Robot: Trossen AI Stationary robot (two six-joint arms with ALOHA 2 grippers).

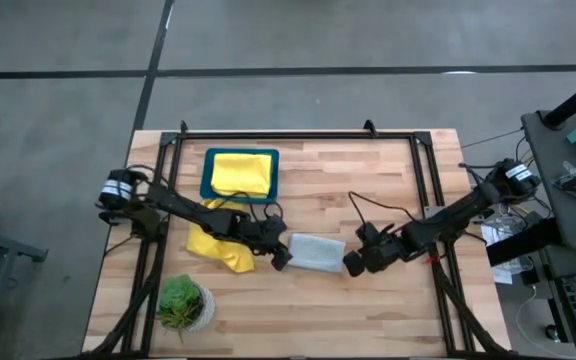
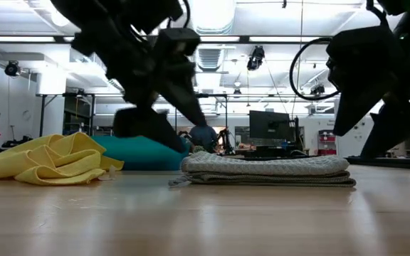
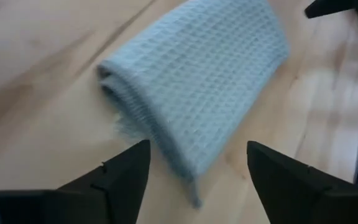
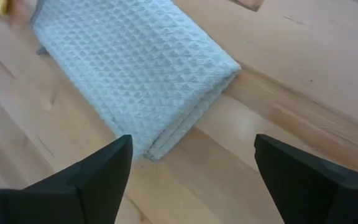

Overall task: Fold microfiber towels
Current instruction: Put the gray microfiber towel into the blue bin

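a wooden worktop (image 1: pixel 368 290) seen from above, with two dark robot arms reaching in from either side toward its middle. between them lies a pale grey towel (image 1: pixel 316 251), already folded into a neat flat rectangle of several layers, resting on the bare wood. the left gripper (image 1: pixel 280 260) sits just beside one short end of this towel with its two dark fingers spread wide and nothing between them; from its own camera the folded edge lies right ahead of the open fingers. the right gripper (image 1: pixel 353 263) sits just beside the opposite end, also spread wide and empty. neither appears to be touching the cloth. behind the left arm a crumpled yellow towel (image 1: pixel 216 246) lies in a loose heap, not yet folded. further back a teal tray (image 1: pixel 208 172) holds another yellow towel (image 1: pixel 243 172), folded and lying flat inside it. a small green potted plant (image 1: pixel 182 303) stands near the front left corner, well apart from the work. judging by how things lie, the grey towel's fold looks finished and both grippers are open beside it, so the step in hand seems to be grasping it by its two short ends. the next move probably calls for carrying the grey towel to the tray, gripping it so the layers stay together, before turning to the crumpled yellow towel, which would need a corner found and the cloth spread flat first.
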